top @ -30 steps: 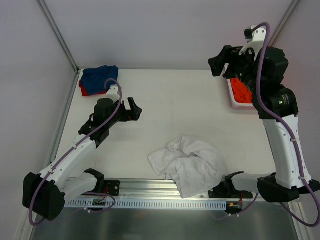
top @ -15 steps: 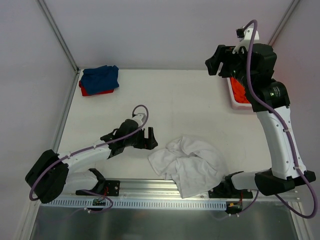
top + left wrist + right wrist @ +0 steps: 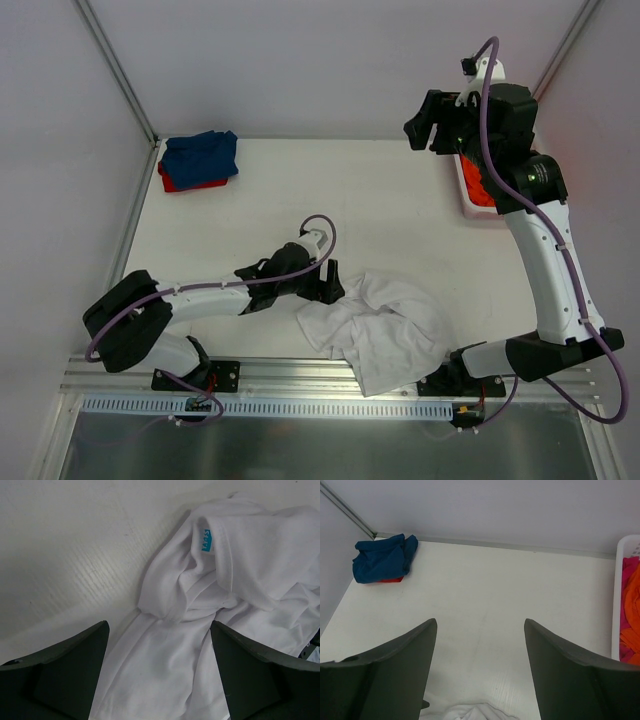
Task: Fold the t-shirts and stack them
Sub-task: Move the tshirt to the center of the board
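Left end effector is low over the counter, fingers spread wide, pinching nothing. The white tee lies crumpled right ahead of and under it, with a fold of cloth between the two fingers in the wrist view. Contact with the cloth cannot be told. It is probably lined up there to take an edge, so the heap can be pulled flat before folding.

Right end effector is held high, spread and empty. The basket with the orange tee sits just to its right and below. It is likely parked up there to stay clear of the left arm's reach.

The blue tee sits on the red tee, far ahead-left of the right end effector and well apart from both. This reads as the finished stack, kept in the corner so the middle is free for folding.
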